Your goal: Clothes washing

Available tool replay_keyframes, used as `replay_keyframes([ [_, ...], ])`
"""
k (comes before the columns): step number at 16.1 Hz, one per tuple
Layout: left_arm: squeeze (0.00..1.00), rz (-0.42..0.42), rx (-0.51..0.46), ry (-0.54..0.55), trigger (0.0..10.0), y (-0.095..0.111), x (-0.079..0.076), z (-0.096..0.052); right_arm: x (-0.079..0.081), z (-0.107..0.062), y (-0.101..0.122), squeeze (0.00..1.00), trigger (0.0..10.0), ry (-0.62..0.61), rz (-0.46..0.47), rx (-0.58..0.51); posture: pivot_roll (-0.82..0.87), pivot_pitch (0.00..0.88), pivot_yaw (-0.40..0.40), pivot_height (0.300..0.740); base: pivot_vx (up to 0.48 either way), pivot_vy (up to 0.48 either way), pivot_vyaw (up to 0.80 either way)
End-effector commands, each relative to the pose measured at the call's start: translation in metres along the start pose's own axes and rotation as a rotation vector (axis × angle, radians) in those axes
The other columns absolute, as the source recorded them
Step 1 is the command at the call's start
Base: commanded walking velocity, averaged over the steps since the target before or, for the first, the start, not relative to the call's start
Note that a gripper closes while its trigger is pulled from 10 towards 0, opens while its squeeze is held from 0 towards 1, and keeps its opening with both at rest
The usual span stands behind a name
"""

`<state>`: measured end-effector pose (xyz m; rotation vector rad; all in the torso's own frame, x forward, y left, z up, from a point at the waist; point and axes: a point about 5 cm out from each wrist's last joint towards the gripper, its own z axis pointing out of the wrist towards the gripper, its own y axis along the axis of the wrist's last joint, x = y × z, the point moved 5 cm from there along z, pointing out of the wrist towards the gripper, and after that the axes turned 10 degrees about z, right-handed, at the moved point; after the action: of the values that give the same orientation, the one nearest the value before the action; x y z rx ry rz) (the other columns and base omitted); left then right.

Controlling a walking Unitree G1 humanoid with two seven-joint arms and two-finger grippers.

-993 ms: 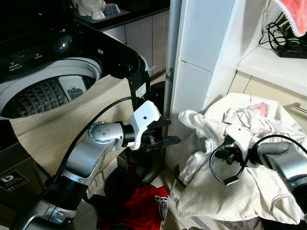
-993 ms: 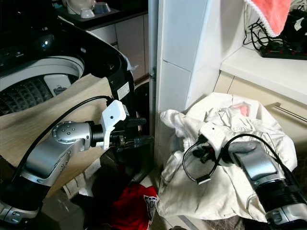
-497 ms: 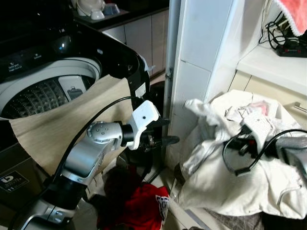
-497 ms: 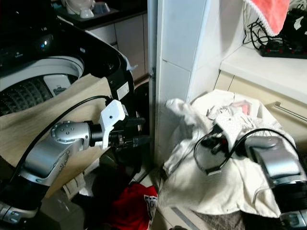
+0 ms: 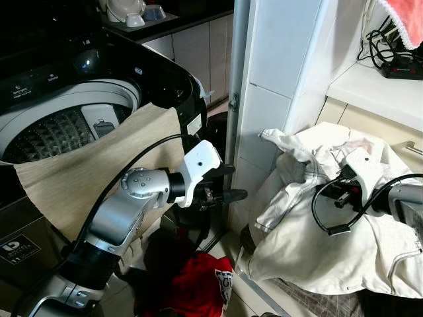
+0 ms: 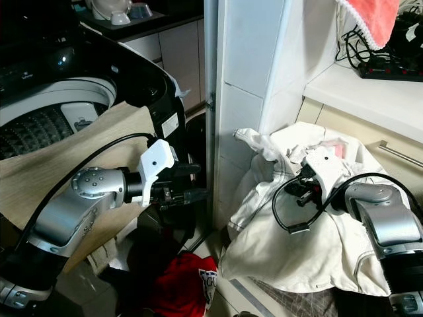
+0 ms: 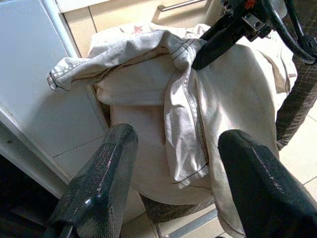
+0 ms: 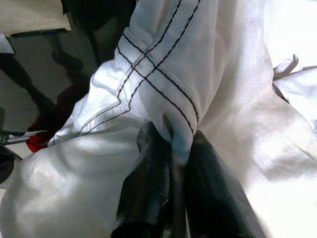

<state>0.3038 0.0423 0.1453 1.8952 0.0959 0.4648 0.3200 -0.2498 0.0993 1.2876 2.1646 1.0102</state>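
A white garment point(image 5: 310, 244) with dark stitching lies heaped in a wicker basket point(image 5: 310, 300) on the right. My right gripper point(image 5: 332, 193) is above the heap, shut on a stitched fold of the white garment point(image 8: 163, 94), and its black fingers point(image 8: 151, 168) pinch the cloth. My left gripper point(image 5: 232, 185) is held out level in front of the washing machine point(image 5: 53, 132), open and empty, its fingers point(image 7: 104, 168) spread and pointing at the basket. A beige cloth point(image 5: 73, 178) hangs over the machine's open drum rim.
A white tiled pillar point(image 5: 271, 86) stands between machine and basket. A red garment point(image 5: 192, 284) and dark clothes lie on the floor below my left arm. At the upper right, a shelf holds a power strip point(image 5: 400, 66), with a pink towel point(image 5: 406, 16) above.
My right gripper has moved right and slightly up with the white fold, drawing the garment's loose end away from the pillar. The left arm has stayed put.
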Motion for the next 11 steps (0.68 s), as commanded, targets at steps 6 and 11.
replay_keyframes([
  [6,0.0,0.021,0.005,-0.014,10.0,0.002,-0.003,0.001,0.003,-0.006,0.011,1.0,10.0,0.013,-0.036,-0.027,-0.12,0.0,0.05,0.74,0.0,0.0,0.0],
  [11,0.0,0.015,0.006,0.003,10.0,0.002,-0.002,0.001,0.012,-0.006,0.011,0.0,0.0,0.077,0.007,-0.019,-0.12,0.0,0.044,0.74,0.0,0.0,0.0],
])
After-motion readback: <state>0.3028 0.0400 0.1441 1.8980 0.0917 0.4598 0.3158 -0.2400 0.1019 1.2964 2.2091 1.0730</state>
